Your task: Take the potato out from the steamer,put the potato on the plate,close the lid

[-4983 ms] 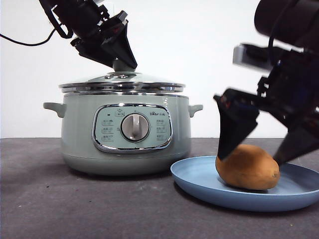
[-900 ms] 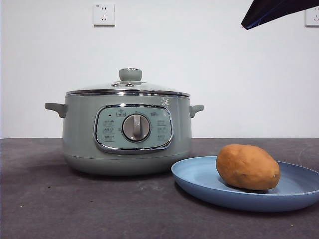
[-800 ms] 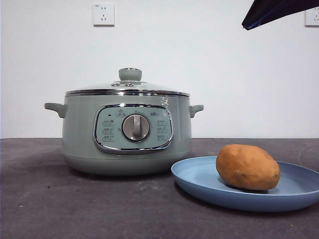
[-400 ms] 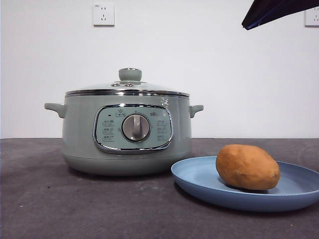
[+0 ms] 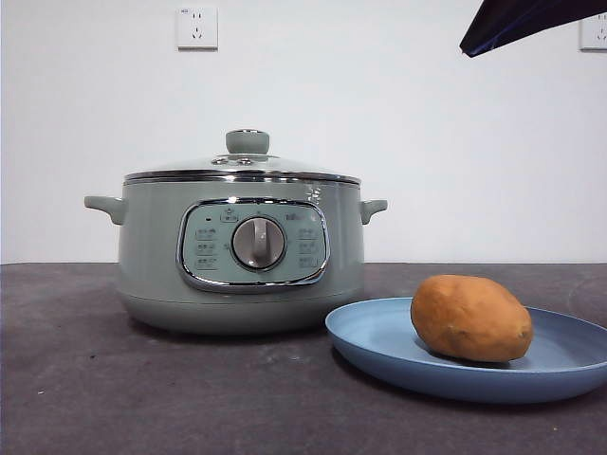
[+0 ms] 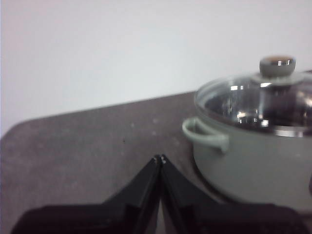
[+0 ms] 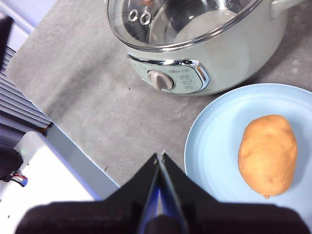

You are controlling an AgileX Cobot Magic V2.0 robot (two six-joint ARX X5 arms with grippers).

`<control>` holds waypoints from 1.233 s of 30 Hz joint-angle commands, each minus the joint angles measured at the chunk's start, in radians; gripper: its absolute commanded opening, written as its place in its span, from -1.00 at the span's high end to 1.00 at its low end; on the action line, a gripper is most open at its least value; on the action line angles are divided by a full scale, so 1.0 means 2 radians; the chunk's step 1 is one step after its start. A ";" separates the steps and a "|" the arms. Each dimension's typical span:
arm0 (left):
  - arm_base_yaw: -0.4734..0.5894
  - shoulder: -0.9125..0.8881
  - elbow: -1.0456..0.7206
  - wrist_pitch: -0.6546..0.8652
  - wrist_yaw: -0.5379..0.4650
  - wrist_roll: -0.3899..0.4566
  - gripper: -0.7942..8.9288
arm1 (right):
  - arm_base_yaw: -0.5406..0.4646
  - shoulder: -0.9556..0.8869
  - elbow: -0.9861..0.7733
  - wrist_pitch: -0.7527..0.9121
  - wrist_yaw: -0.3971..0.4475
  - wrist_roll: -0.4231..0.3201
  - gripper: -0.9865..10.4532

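One potato (image 5: 471, 318) — one plate (image 5: 379, 343) — one steamer (image 5: 152, 256), one lid (image 5: 248, 163); two wall sockets (image 5: 197, 27).

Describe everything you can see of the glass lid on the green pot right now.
The round, low-domed glass lid has a chrome rim, a pale green knob with a metallic cap, and two small metal-ringed holes near the knob. It sits level and closed on the pale sage-green steamer pot, its rim resting all round the pot's top edge. The glass is clear, showing a shiny interior. No hand touches it.
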 commanded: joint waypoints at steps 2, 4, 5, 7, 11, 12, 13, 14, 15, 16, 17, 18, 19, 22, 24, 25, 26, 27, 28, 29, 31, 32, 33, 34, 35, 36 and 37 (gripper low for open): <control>0.003 -0.018 -0.029 0.006 -0.015 -0.014 0.84 | 0.001 0.000 0.000 0.002 0.001 0.001 0.82; 0.003 -0.027 -0.039 0.005 -0.015 -0.013 0.84 | 0.001 0.000 0.000 0.002 0.001 0.001 0.82; 0.003 -0.030 -0.043 0.006 -0.015 -0.013 0.84 | 0.001 0.000 0.000 0.002 0.001 0.001 0.82; 0.003 -0.037 -0.049 0.002 -0.017 -0.014 0.84 | 0.001 0.000 0.000 0.002 0.001 0.001 0.82; 0.003 -0.052 -0.058 -0.012 -0.018 -0.014 0.84 | 0.001 0.000 0.000 0.002 0.001 0.001 0.82; 0.003 -0.056 -0.060 -0.014 -0.020 -0.014 0.84 | 0.001 0.000 0.000 0.002 0.001 0.001 0.82; 0.003 -0.060 -0.061 -0.022 -0.023 -0.014 0.84 | 0.001 0.000 0.000 0.002 0.001 0.001 0.82; 0.003 -0.060 -0.061 -0.026 -0.026 -0.014 0.84 | 0.001 0.000 0.000 0.002 0.001 0.001 0.82; 0.003 -0.060 -0.061 -0.029 -0.026 -0.014 0.84 | 0.001 0.000 0.000 0.002 0.001 0.001 0.82; 0.003 -0.060 -0.061 -0.033 -0.026 -0.014 0.84 | 0.001 0.000 0.000 0.002 0.001 0.001 0.82; 0.003 -0.060 -0.061 -0.037 -0.026 -0.014 0.84 | 0.001 0.000 0.000 0.002 0.001 0.001 0.82; 0.003 -0.060 -0.061 -0.041 -0.026 -0.014 0.84 | 0.001 0.000 0.000 0.002 0.001 0.001 0.82; 0.003 -0.060 -0.061 -0.049 -0.026 -0.013 0.84 | 0.001 0.000 0.000 0.002 0.001 0.001 0.82; 0.005 -0.060 -0.061 -0.075 -0.026 -0.013 0.84 | 0.001 0.000 0.000 0.002 0.001 0.001 0.82; 0.007 -0.060 -0.061 -0.071 -0.025 -0.014 0.84 | 0.001 0.000 0.000 0.002 0.001 0.001 0.82; 0.007 -0.060 -0.061 -0.070 -0.024 -0.013 0.84 | 0.001 0.000 0.000 0.002 0.001 0.001 0.82; 0.007 -0.060 -0.061 -0.070 -0.024 -0.013 0.84 | 0.001 0.000 0.000 0.002 0.001 0.001 0.82; 0.007 -0.060 -0.061 -0.072 -0.024 -0.013 0.84 | 0.001 0.000 0.000 0.002 0.001 0.001 0.82; 0.007 -0.060 -0.061 -0.072 -0.025 -0.013 0.84 | 0.001 0.000 0.000 0.002 0.001 0.001 0.82; 0.007 -0.060 -0.061 -0.072 -0.025 -0.013 0.84 | 0.001 0.000 0.000 0.002 0.001 0.001 0.82; 0.007 -0.060 -0.061 -0.072 -0.025 -0.013 0.84 | 0.001 0.000 0.000 0.002 0.001 0.001 0.82; 0.007 -0.060 -0.061 -0.072 -0.025 -0.013 0.84 | 0.001 0.000 0.000 0.002 0.001 0.001 0.82; 0.007 -0.060 -0.061 -0.072 -0.025 -0.013 0.84 | 0.001 0.000 0.000 0.002 0.001 0.001 0.82; 0.007 -0.060 -0.061 -0.072 -0.025 -0.013 0.84 | 0.001 0.000 0.000 0.002 0.001 0.001 0.82; 0.007 -0.060 -0.061 -0.072 -0.025 -0.013 0.84 | 0.001 0.000 0.000 0.002 0.001 0.001 0.82; 0.007 -0.060 -0.061 -0.072 -0.025 -0.013 0.84 | 0.001 0.000 0.000 0.002 0.001 0.001 0.82; 0.007 -0.060 -0.061 -0.072 -0.025 -0.013 0.84 | 0.001 0.000 0.000 0.002 0.001 0.001 0.82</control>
